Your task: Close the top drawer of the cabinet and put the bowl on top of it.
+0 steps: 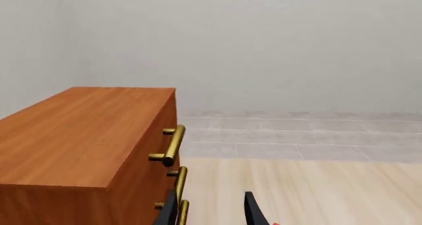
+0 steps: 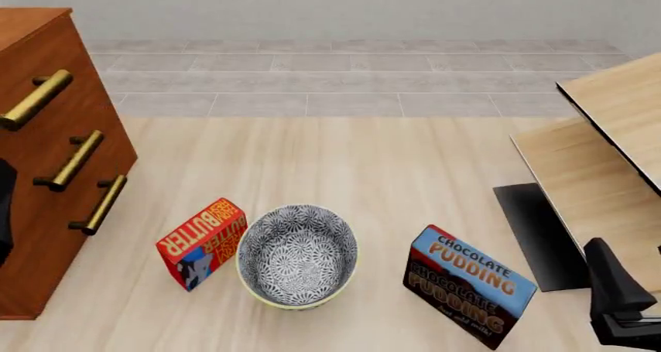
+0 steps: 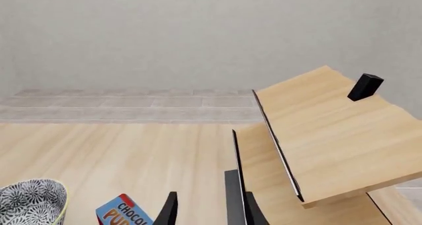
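Observation:
The cabinet stands at the left, reddish-brown with three brass handles. Its top drawer looks flush with the fronts below, and its handle is also in the left wrist view. The bowl, grey floral inside with a cream rim, sits upright on the table between two boxes. A part of the bowl is in the right wrist view. My left gripper is open and empty beside the cabinet's front, near the lower handles. My right gripper is open and empty, to the right of the bowl.
A red butter box leans just left of the bowl. A blue chocolate pudding box lies to the bowl's right. Pale light-wood furniture with a dark panel fills the right side, close to my right arm.

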